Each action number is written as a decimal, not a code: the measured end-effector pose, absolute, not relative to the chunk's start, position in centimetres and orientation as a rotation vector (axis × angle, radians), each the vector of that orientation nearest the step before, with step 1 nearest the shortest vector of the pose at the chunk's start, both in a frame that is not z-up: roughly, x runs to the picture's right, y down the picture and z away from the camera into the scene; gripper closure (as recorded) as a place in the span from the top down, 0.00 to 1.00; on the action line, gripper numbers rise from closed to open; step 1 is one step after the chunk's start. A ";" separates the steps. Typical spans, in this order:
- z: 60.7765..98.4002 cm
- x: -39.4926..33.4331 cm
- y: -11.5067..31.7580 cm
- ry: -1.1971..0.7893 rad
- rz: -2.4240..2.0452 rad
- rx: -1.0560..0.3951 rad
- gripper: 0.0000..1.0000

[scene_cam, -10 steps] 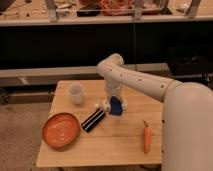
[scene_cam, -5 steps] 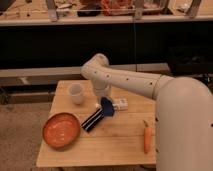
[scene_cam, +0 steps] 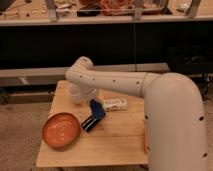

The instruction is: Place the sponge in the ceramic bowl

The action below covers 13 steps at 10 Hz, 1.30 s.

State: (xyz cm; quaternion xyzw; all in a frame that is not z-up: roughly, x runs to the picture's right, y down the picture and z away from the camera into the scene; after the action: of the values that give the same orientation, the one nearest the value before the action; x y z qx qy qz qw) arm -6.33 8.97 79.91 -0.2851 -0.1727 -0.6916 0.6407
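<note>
Sponge (scene_cam: 97, 112) is sliding left, closer to the ceramic bowl (scene_cam: 61, 131) than 0.5 s back but not yet over it. The claw (scene_cam: 94, 106) is pinching it just above the black ribbed bar (scene_cam: 88, 124), beside the white tube (scene_cam: 115, 104). The arm (scene_cam: 115, 82) is covering part of the white cup (scene_cam: 76, 95) and the surface's (scene_cam: 110, 145) right edge. The bowl is sitting near the front-left corner, with bare wood lying open to its right.
</note>
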 end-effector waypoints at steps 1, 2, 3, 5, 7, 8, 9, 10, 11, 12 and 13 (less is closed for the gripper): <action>79.7 -7.3 9.2 -0.390 -1.601 -0.641 0.00; 79.6 -7.9 9.3 -0.387 -1.614 -0.634 0.00; 79.5 -8.3 9.3 -0.385 -1.623 -0.628 0.00; 79.2 -9.7 10.1 -0.389 -1.652 -0.613 0.00; 79.0 -9.8 11.0 -0.394 -1.677 -0.604 0.00; 78.9 -9.8 11.4 -0.399 -1.684 -0.598 0.00; 78.8 -9.8 11.6 -0.401 -1.689 -0.594 0.00; 78.8 -9.9 11.8 -0.403 -1.701 -0.590 0.00; 78.8 -10.7 12.1 -0.407 -1.724 -0.578 0.00; 78.8 -12.1 12.4 -0.412 -1.749 -0.562 0.00; 78.8 -12.9 12.7 -0.416 -1.764 -0.555 0.00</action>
State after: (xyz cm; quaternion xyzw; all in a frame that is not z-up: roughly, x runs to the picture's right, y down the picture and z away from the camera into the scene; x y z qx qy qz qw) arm -12.93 12.71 78.84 -0.2378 -0.1783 -0.7557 0.5836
